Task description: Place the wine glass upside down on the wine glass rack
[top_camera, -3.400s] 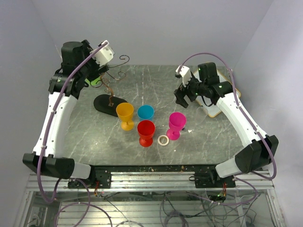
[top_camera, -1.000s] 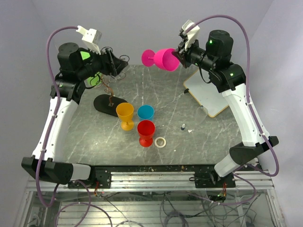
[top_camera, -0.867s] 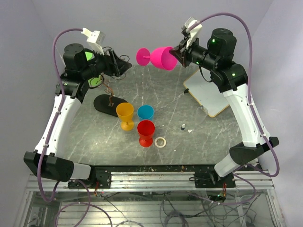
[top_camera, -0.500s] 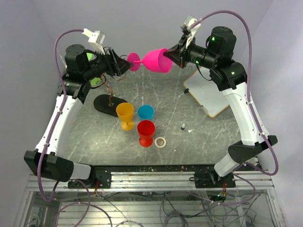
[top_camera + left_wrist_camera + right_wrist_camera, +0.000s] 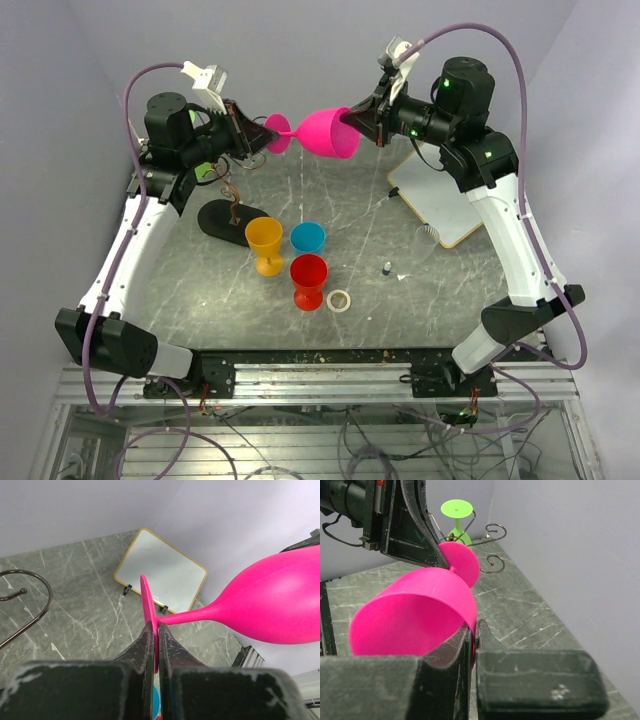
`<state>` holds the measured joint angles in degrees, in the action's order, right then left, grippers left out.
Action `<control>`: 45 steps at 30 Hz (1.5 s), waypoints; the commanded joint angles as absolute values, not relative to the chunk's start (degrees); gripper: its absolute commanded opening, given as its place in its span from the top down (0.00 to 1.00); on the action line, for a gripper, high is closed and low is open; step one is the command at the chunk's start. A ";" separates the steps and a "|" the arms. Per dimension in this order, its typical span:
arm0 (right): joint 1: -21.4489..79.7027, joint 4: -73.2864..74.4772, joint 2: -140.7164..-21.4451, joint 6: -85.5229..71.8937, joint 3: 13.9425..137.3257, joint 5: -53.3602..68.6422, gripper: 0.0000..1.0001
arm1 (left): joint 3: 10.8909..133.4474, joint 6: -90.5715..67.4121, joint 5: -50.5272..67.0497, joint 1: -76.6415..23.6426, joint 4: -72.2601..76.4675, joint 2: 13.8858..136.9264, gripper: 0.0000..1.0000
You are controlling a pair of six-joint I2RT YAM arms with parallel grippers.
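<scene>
A pink wine glass (image 5: 322, 132) lies on its side in the air above the back of the table, held from both ends. My left gripper (image 5: 262, 135) is shut on its flat foot (image 5: 148, 600), one finger on each face of the disc. My right gripper (image 5: 352, 120) is shut on the rim of the bowl (image 5: 415, 610), with one finger inside and one outside. The wine glass rack (image 5: 232, 219) stands below my left gripper on its black oval base. Its curled wire arms (image 5: 492, 530) show behind the glass, and a green glass (image 5: 457, 510) hangs on it foot-up.
An orange glass (image 5: 264, 240), a blue one (image 5: 308, 237) and a red one (image 5: 308, 277) stand upright mid-table. A pale ring (image 5: 340, 299) and a small dark object (image 5: 386, 267) lie near them. A white board with a yellow edge (image 5: 447, 205) sits at the right.
My right arm carried the pink glass leftward until its foot reached my left gripper. The left gripper, open a second ago, has shut on the foot.
</scene>
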<state>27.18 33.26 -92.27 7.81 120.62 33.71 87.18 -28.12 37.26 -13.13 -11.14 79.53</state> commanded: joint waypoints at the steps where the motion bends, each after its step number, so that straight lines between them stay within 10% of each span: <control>1: 27.51 31.07 -91.74 8.53 119.94 31.78 1.00 | 87.19 -26.35 37.83 -13.36 -10.14 78.47 0.93; 11: 27.51 31.16 -91.17 9.18 119.12 29.36 1.00 | 85.08 -25.91 38.10 -13.27 -9.45 76.49 0.71; 22: 27.47 31.13 -90.56 9.60 117.94 29.23 1.00 | 85.32 -25.84 37.68 -13.08 -9.58 76.36 0.93; 27: 27.51 32.06 -89.14 11.52 115.97 27.24 0.42 | 88.18 -24.70 35.08 -9.71 -12.82 75.76 0.93; 31: 27.43 33.41 -87.51 13.19 114.26 24.42 0.13 | 92.12 -25.57 33.16 -3.82 -15.13 75.79 0.93; 45: 27.25 34.96 -81.92 20.81 106.10 11.08 0.01 | 113.01 -0.24 -1.57 1.14 -23.33 82.68 0.93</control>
